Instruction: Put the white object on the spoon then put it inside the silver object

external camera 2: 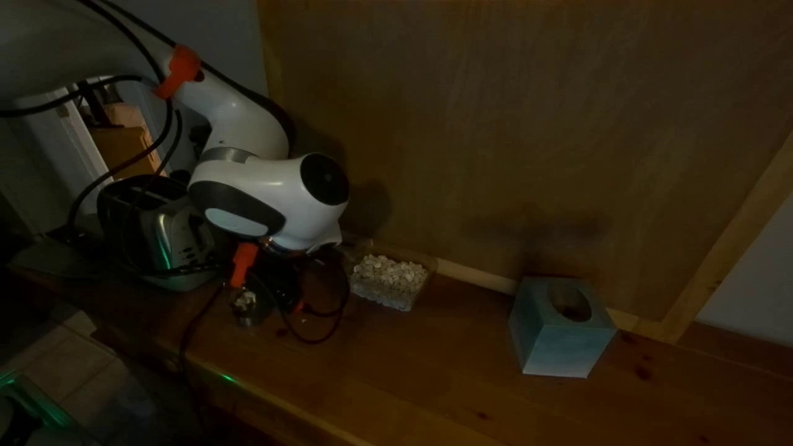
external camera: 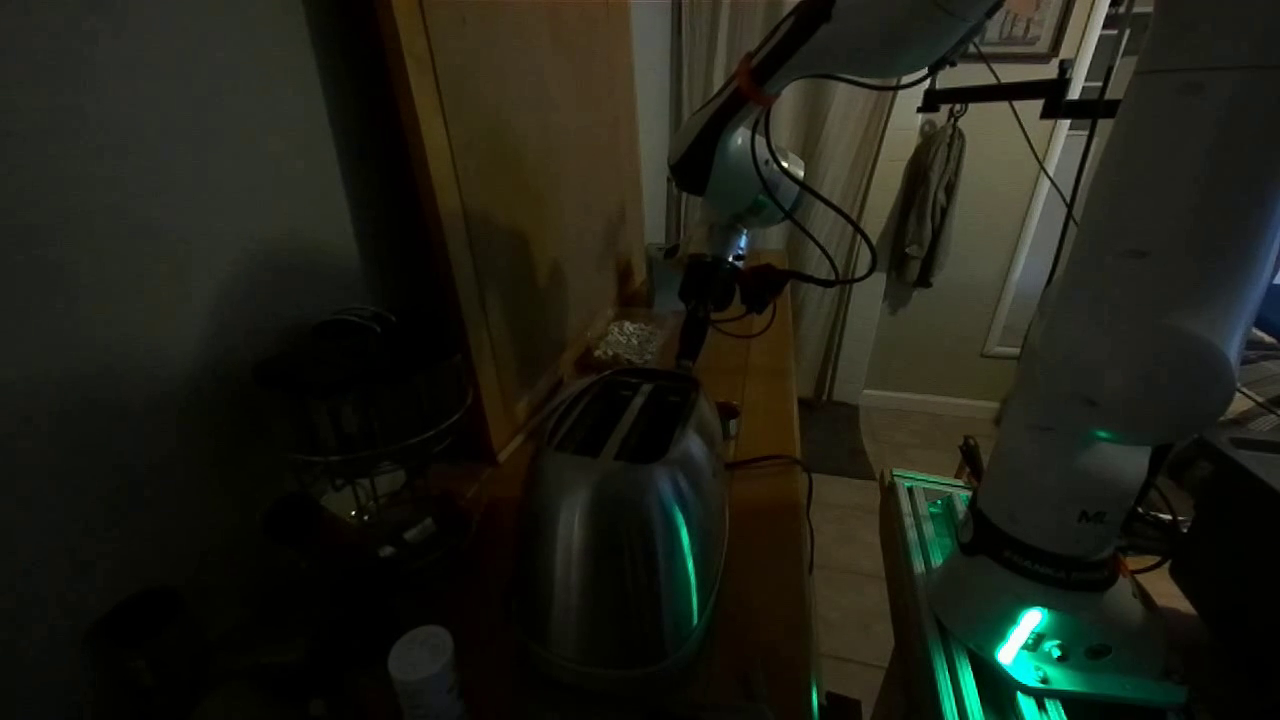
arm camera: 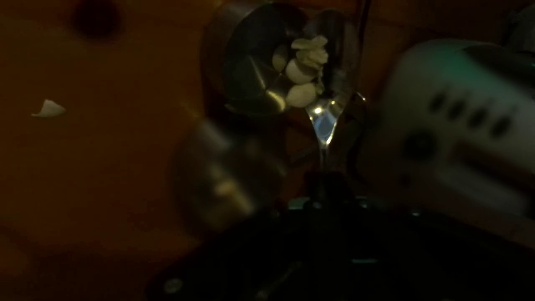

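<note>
In the wrist view, the gripper clamped a shiny spoon, upper centre. Pale flakes lay where its bowl overlapped a round metal cup; the rounded toaster stood at right

A steel toaster is stood upright on the wooden counter, slots facing up. The pincer is pointed downward near its far end. White pieces are heaped beside a wooden panel. A garment is hung behind.

Arm bent; pincer closed, pointing down.
</note>
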Controlling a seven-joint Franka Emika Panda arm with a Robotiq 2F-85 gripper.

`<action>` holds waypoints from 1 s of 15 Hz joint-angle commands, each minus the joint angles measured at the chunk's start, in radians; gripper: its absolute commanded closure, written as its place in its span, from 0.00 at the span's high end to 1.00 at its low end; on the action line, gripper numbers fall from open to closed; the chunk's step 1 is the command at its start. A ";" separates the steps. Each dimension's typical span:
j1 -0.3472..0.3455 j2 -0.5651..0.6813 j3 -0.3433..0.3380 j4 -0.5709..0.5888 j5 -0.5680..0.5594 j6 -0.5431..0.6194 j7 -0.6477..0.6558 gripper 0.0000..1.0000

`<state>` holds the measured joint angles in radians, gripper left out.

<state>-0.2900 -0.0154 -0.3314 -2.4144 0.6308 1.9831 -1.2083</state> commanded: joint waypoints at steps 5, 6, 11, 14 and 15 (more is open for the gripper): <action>-0.014 0.043 0.005 0.046 0.022 -0.032 0.026 0.02; -0.015 0.047 0.006 0.053 0.018 -0.053 0.018 0.02; -0.016 0.056 0.009 0.060 0.033 -0.043 0.033 0.02; -0.025 0.062 0.004 0.085 0.027 -0.120 0.012 0.02; -0.033 0.065 -0.003 0.098 0.044 -0.182 -0.013 0.02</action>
<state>-0.2989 0.0262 -0.3302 -2.3645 0.6321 1.9092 -1.1887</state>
